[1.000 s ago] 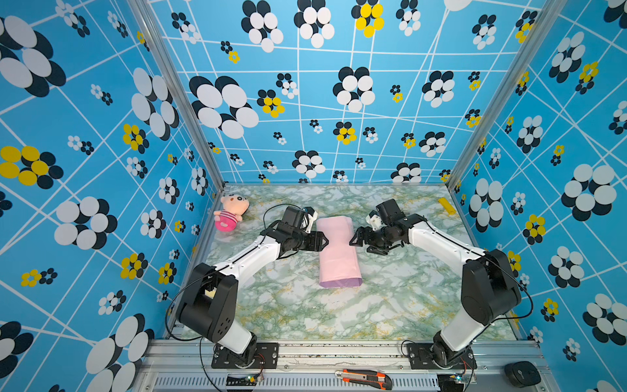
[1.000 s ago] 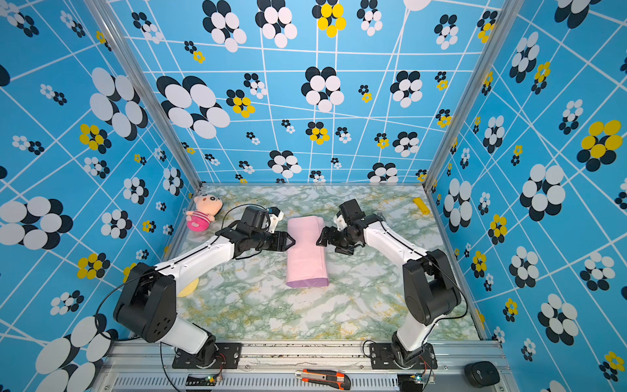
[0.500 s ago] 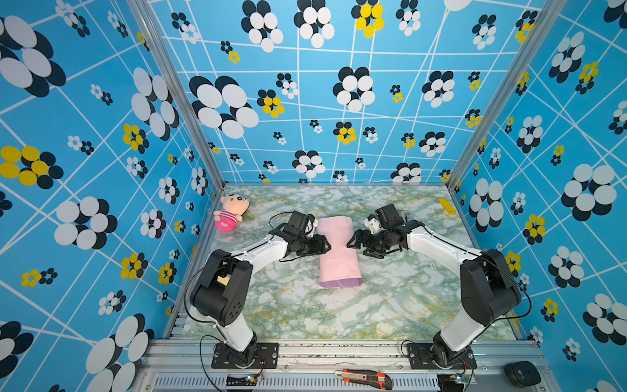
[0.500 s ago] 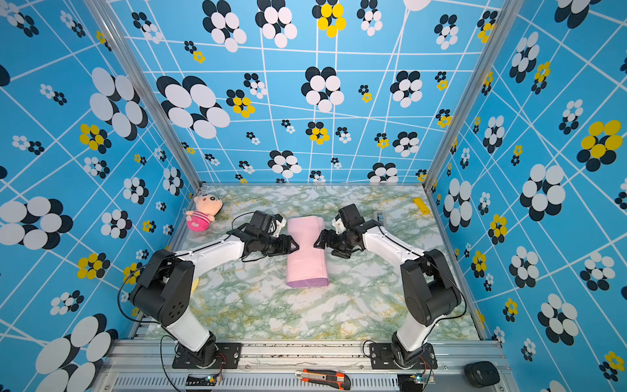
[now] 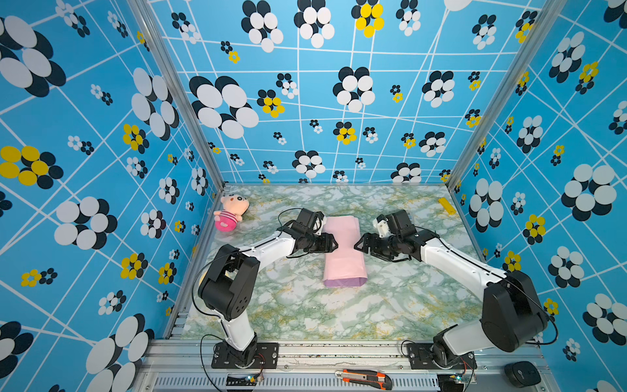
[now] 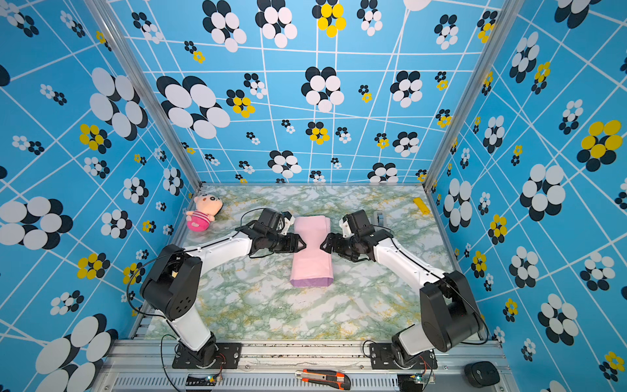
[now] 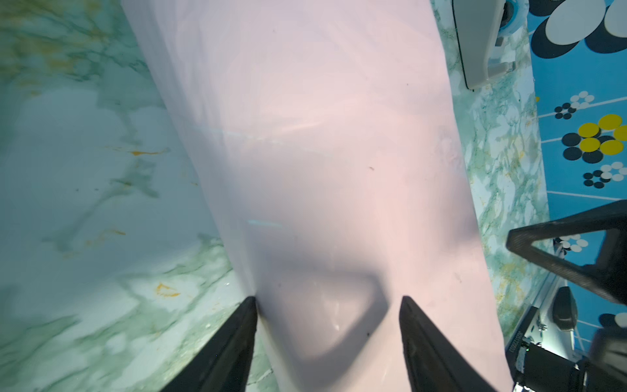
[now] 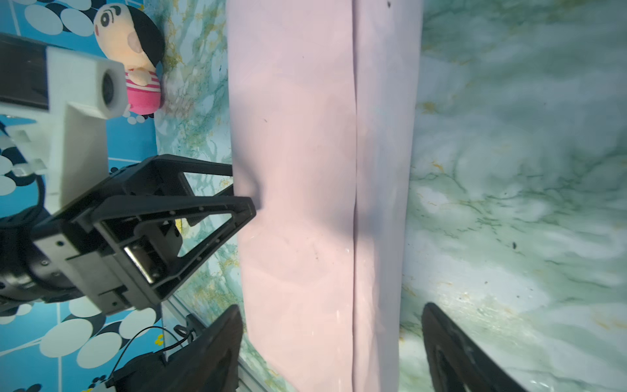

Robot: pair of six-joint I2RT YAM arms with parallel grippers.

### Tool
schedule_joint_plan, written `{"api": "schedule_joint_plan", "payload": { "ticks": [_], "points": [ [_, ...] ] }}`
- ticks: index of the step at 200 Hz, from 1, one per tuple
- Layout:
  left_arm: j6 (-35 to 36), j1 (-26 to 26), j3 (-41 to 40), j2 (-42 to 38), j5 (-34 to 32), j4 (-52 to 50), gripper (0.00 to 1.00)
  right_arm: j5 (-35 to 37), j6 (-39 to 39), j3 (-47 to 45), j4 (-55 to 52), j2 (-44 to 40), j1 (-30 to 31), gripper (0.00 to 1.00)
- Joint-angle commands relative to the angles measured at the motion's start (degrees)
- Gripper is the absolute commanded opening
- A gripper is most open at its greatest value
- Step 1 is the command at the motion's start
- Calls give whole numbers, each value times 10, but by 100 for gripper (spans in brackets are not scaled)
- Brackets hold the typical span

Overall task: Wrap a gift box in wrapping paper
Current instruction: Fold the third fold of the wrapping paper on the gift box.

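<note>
Wrapping paper (image 5: pixel 343 251) is lying on the table (image 5: pixel 305 305) in both top views, a folded pale pink tube, lilac at its near end; my left gripper (image 5: pixel 334 243) and right gripper (image 5: pixel 357 245) are hovering open at its middle, one on either side; left wrist view: my fingers (image 7: pixel 237 339) are standing apart astride the fold; right wrist view: my fingers (image 8: pixel 220 346) are standing wide, paper between them.

Top views look down frontally; wrist views face the wrapping paper (image 7: pixel 322 135) closely.
</note>
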Motion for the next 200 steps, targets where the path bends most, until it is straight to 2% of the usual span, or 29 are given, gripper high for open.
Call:
{"api": "schedule_joint_plan", "payload": {
  "ticks": [1,15,38,51,60,83,120,162,200],
  "points": [
    [93,-1,5,-65,-27,-34,70,51,-122,-12,1,-49,5,83],
    [160,-3,-15,-102,-17,-25,72,58,-227,-23,15,-83,6,81],
    [303,-9,-95,-189,27,58,72,75,-397,-41,22,-127,10,87],
    [384,-13,-149,-236,43,104,81,66,-501,-46,20,-134,15,88],
    [405,-12,-176,-260,31,129,88,54,-571,-51,21,-133,20,88],
    [421,4,-195,-290,19,117,88,36,-700,-49,27,-100,45,85],
    [425,32,-197,-306,15,83,85,54,-808,-14,36,-26,92,86],
    [415,48,-212,-316,34,94,83,29,-865,23,30,30,104,85],
    [412,48,-216,-305,52,104,82,31,-874,40,39,66,109,85]
  ]
}}
